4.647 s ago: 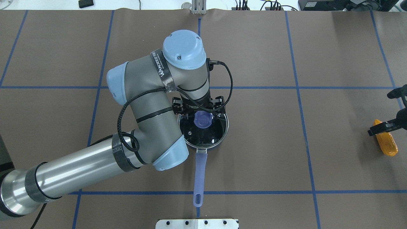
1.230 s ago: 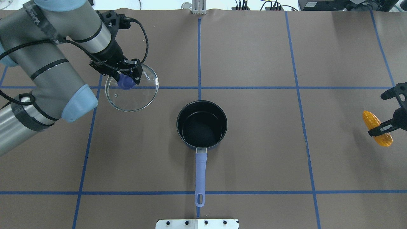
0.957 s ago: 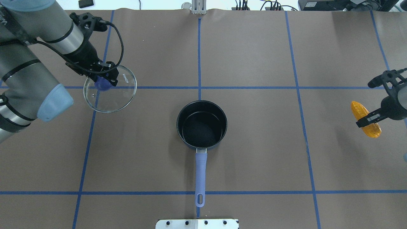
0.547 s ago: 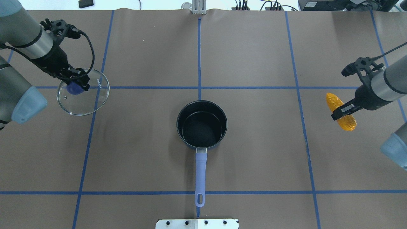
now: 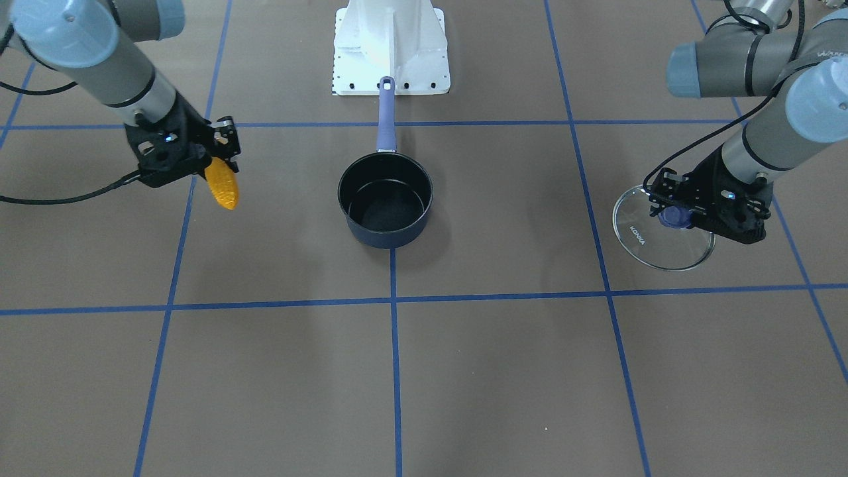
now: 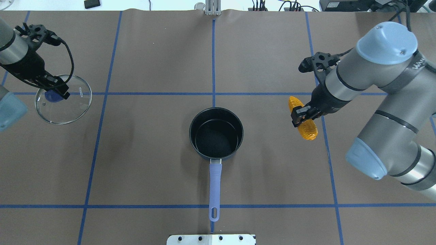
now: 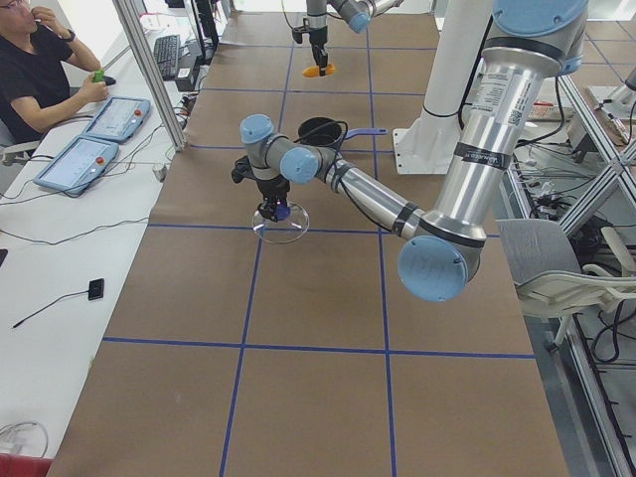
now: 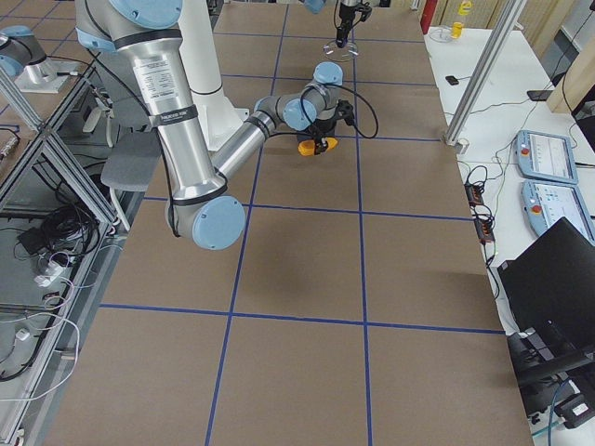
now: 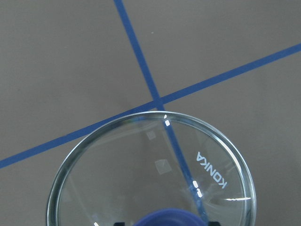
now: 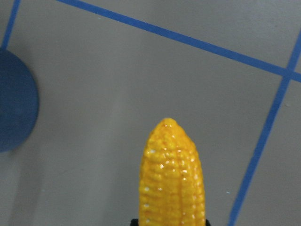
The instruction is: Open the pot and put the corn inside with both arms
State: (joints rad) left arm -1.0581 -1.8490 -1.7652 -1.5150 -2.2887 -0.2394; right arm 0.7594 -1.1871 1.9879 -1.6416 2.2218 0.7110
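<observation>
The dark navy pot (image 6: pixel 216 133) stands open at the table's middle, its lavender-blue handle (image 6: pixel 214 189) pointing toward the robot; it also shows in the front view (image 5: pixel 385 199). My left gripper (image 6: pixel 54 96) is shut on the blue knob of the glass lid (image 6: pixel 69 107), held far left of the pot, above the table (image 5: pixel 662 228). The KONKA lid shows in the lower half of the left wrist view (image 9: pixel 150 174). My right gripper (image 6: pixel 301 114) is shut on the yellow-orange corn (image 6: pixel 305 119), held in the air right of the pot. The corn shows in the front view (image 5: pixel 222 184) and the right wrist view (image 10: pixel 173 188).
Blue tape lines (image 6: pixel 214 93) grid the brown table cover. The robot's white base plate (image 5: pixel 391 46) sits near the end of the pot handle. An operator (image 7: pixel 40 60) sits at the side desk with tablets (image 7: pixel 94 134).
The left arm has lifted the lid off the pot and carried it far to the left. The right arm has picked the corn off the table and moved it left toward the pot.
</observation>
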